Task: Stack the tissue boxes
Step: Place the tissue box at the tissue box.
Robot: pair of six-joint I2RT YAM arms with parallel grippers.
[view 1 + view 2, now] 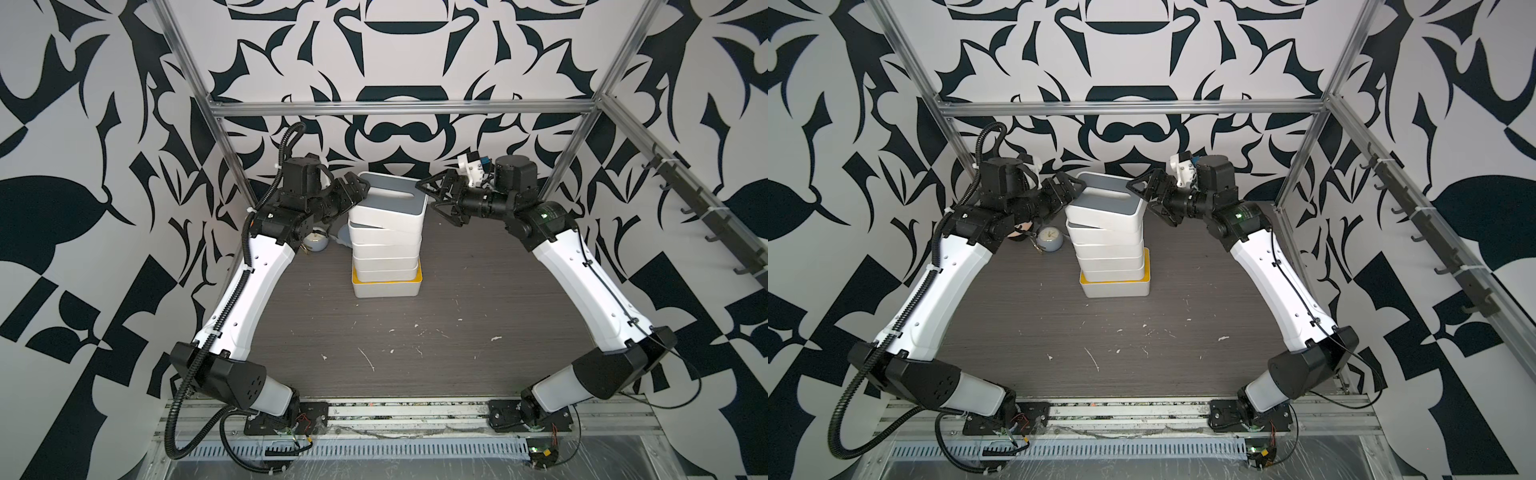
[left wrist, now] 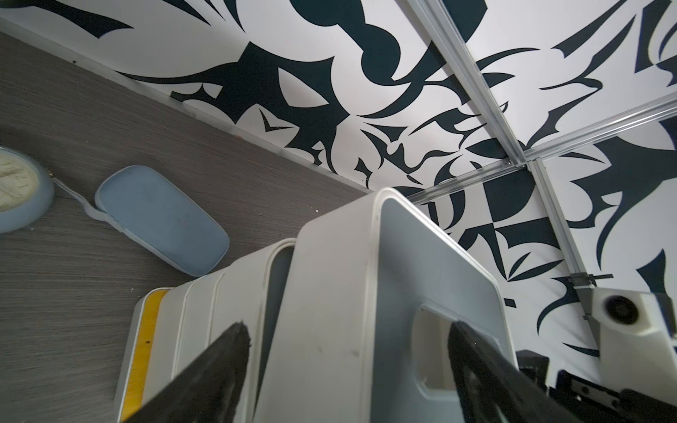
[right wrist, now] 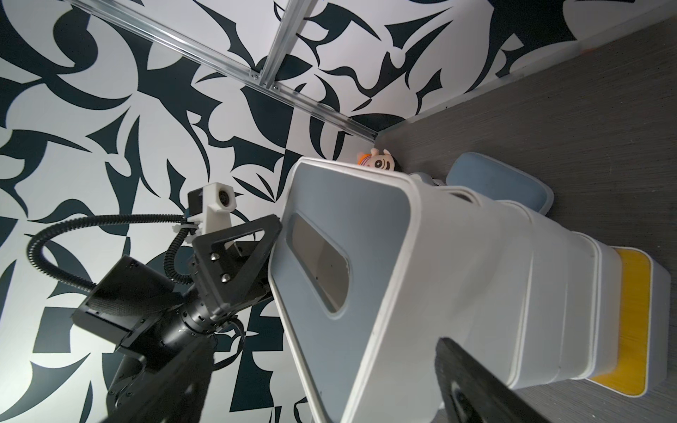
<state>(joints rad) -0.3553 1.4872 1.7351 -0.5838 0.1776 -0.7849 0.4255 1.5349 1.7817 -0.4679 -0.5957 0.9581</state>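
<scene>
Top tissue box [image 1: 386, 214] sits between left and right jaws, both open, empty

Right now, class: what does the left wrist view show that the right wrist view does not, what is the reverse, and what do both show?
Only the left wrist view shows the pale dial of the round blue-rimmed clock. Only the right wrist view shows the small cartoon-faced toy, peeking out behind the stack. Both show the grey-lidded top tissue box, the yellow-lidded box at the stack's bottom, and the blue-grey pouch on the table beside it.
</scene>
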